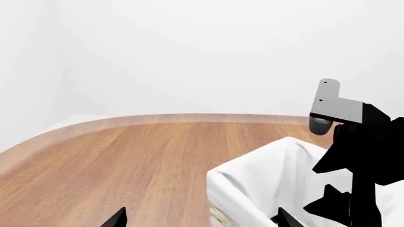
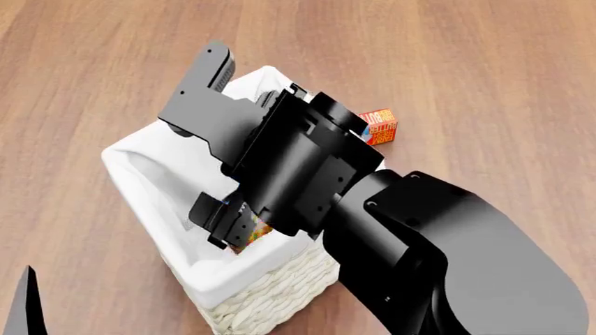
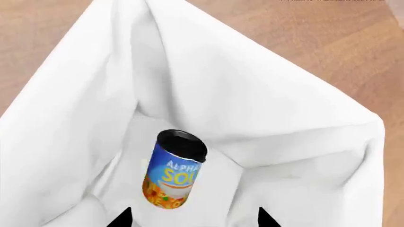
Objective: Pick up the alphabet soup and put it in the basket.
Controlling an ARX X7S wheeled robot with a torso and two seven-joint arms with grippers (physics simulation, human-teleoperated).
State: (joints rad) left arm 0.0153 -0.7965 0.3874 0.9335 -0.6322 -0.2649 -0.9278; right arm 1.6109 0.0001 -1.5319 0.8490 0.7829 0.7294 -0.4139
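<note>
right arm: the big black right arm [image 2: 437, 237] reaches forward over the tall square cream wicker basket with the white cloth liner [image 2: 139, 157], and its wrist bends down into the basket's open top.
right gripper: the black right gripper [image 3: 192, 218] points down into the basket. only its two finger tips [image 3: 120, 218] show in the right wrist view. they are spread apart and hold nothing.
can: the small round soup can with the blue label and yellow letters [image 3: 171, 170] is inside the basket, just below the right gripper and not touching it.
can's way: the can is tipped over, almost lying down. its long side runs away from the gripper. its dark end faces away from the fingers and its orange picture end is near them.
left gripper: the left gripper [image 1: 198, 218] is beside the basket, above the brown wooden table [image 1: 113, 161]. its two black tips are wide apart and hold nothing.
other thing: a small orange-red box [image 2: 380, 125] stands on the table just past the right arm.
</note>
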